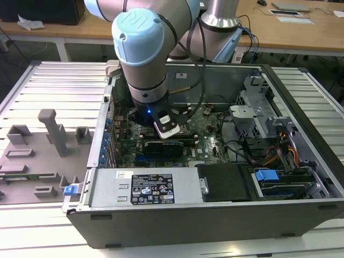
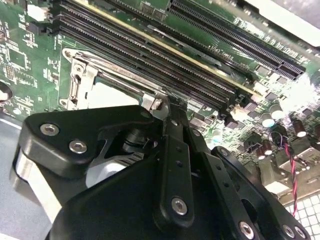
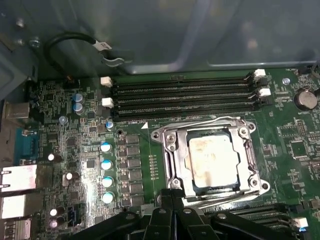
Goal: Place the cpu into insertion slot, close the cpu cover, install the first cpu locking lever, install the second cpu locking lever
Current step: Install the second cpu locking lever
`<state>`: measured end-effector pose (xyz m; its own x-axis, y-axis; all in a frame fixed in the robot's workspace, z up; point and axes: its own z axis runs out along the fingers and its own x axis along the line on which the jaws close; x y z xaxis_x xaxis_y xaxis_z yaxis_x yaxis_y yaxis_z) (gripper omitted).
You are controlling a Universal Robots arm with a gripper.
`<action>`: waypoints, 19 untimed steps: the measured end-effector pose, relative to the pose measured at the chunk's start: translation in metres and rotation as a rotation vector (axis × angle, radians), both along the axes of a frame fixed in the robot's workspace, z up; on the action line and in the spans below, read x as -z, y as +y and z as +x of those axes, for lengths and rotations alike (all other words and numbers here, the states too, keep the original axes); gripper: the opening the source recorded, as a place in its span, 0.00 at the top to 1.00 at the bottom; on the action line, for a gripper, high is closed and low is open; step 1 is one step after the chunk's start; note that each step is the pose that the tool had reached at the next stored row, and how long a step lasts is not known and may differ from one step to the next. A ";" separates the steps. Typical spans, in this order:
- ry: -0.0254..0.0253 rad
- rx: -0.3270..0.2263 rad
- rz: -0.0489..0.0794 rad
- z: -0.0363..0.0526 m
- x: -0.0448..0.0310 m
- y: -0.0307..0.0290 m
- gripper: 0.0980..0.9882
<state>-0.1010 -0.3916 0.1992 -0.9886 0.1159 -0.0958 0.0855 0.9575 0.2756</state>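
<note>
The cpu point(image 3: 210, 161) sits in the insertion slot point(image 3: 177, 167) under the closed cpu cover point(image 3: 250, 160); the gripper point(image 3: 172, 194), fingers together, touches its edge.

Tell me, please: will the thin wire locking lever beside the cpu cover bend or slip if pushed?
The locking lever looks like thin bare wire, so it probably flexes springily. Its shiny surface may slip. The cpu cover, a thin metal frame, seems stiffer.

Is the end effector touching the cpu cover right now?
Cannot tell. In the first wrist view the end effector sits at the cpu cover edge, hiding any contact or gap.
</note>
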 end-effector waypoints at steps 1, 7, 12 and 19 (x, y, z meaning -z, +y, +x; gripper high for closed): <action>0.0000 0.000 0.002 -0.0003 0.0011 0.0001 0.99; -0.0004 0.000 0.003 -0.0004 -0.0031 0.0003 0.99; -0.0002 0.000 -0.005 -0.0004 -0.0254 0.0003 0.99; 0.0033 0.004 -0.093 0.0005 -0.0495 0.0003 0.99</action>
